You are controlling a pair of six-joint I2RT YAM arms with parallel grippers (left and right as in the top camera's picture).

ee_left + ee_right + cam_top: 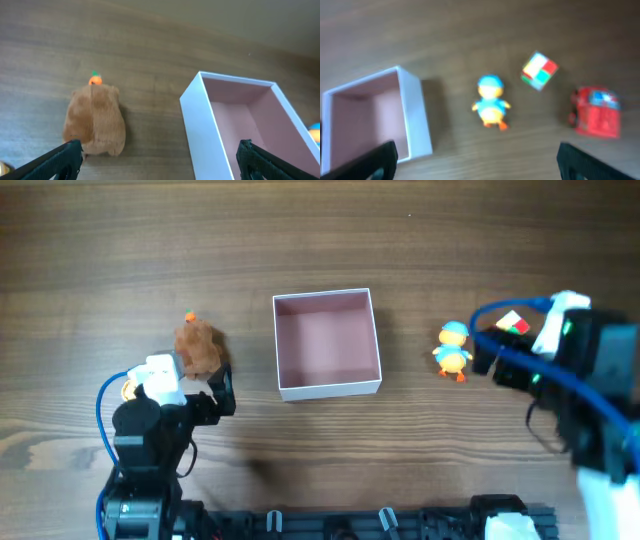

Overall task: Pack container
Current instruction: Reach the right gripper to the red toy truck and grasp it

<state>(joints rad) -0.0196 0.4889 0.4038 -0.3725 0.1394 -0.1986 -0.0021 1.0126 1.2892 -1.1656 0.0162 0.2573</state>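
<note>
From above, the container (330, 389) sits on the middle of the wooden worktop (400, 240), open side up, with white walls, a pink floor and nothing inside. To its left, apart from it, lies a brown plush toy (199, 347), with a tiny orange piece (190, 318) just beyond its far end. The left end effector (222, 392) is at the near side of the plush toy; how wide it stands cannot be told from this view. To the right of the container lies a small duck (453, 350) with a blue cap. The right end effector (485, 352) is just beside the duck, and a coloured cube (513, 324) shows partly behind the arm.

In the left wrist view, the left end effector (159, 157) is spread wide and holds nothing. The plush toy (97, 120) lies just ahead of its left finger, and the container's white wall (200, 130) is between the two fingers, towards the right.

In the right wrist view, which is blurred, the right end effector (477, 160) is also spread wide and empty. The duck (491, 101) lies ahead between the fingers, with the container (415, 110) to its left. The cube (540, 70) and a red toy (596, 112) are to its right, all apart from each other
</note>
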